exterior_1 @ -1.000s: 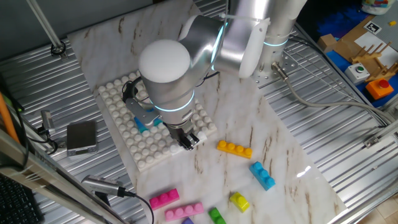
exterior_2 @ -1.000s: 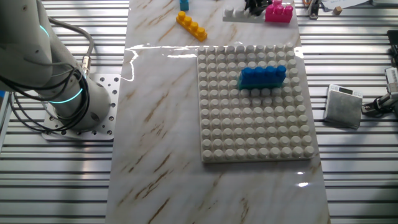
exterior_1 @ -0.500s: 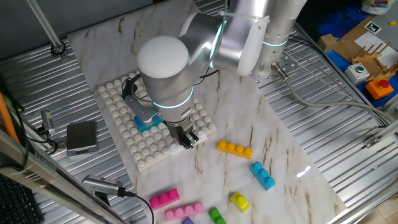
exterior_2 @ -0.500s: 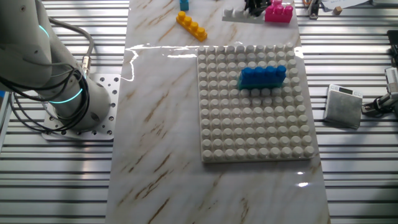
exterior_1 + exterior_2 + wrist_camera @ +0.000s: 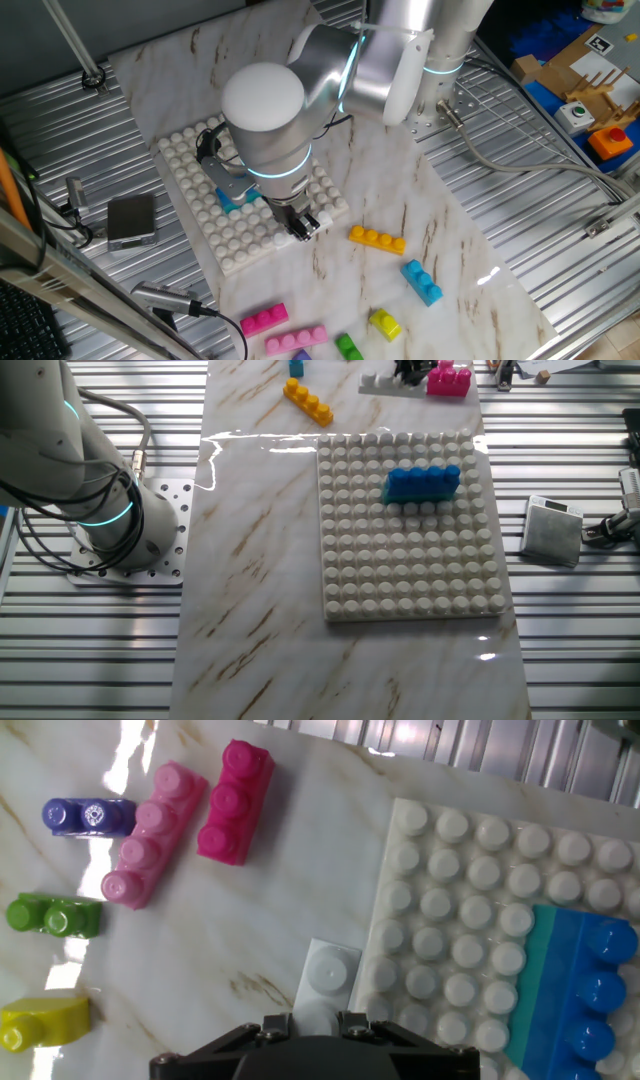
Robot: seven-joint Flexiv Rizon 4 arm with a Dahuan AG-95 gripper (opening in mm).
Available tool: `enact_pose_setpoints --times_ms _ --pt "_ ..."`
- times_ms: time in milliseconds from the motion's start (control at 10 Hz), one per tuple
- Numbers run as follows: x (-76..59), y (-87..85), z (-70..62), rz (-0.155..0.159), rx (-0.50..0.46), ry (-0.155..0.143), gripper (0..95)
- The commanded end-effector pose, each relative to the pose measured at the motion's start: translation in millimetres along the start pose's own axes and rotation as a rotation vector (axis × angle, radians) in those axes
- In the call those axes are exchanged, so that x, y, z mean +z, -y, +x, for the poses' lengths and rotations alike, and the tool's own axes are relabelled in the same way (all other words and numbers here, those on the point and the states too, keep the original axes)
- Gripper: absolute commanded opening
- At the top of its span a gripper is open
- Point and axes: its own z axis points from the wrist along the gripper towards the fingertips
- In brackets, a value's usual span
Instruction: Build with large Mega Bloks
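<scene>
One blue brick on baseplate | two pink bricks | tool: jaw state can't tell

A white marble-patterned tabletop sheet with brown veins runs under the gripper and out past it on every side, catching a bright glare of overhead light along one edge. Beyond the sheet, ribbed silver metal decking spreads well away from the gripper on both flanks. Just off the sheet's edge, a small grey metal box sits on the ribs with black cables trailing beside it. Far from the gripper, up in the corner, a brown cardboard box rests on something blue, an orange block next to it. A thin metal pole slants up on the opposite side.
</scene>
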Motion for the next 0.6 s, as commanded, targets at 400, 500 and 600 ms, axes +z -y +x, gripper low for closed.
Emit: enact_pose_setpoints --times_ms 400,500,600 --pt "0.5 -0.7 -1.1 0.014 0.017 0.006 0.0" --pt "0.5 -0.7 -1.1 0.014 0.017 0.007 0.0" --pt "0.5 -0.7 -1.1 -0.005 0.012 0.021 0.0"
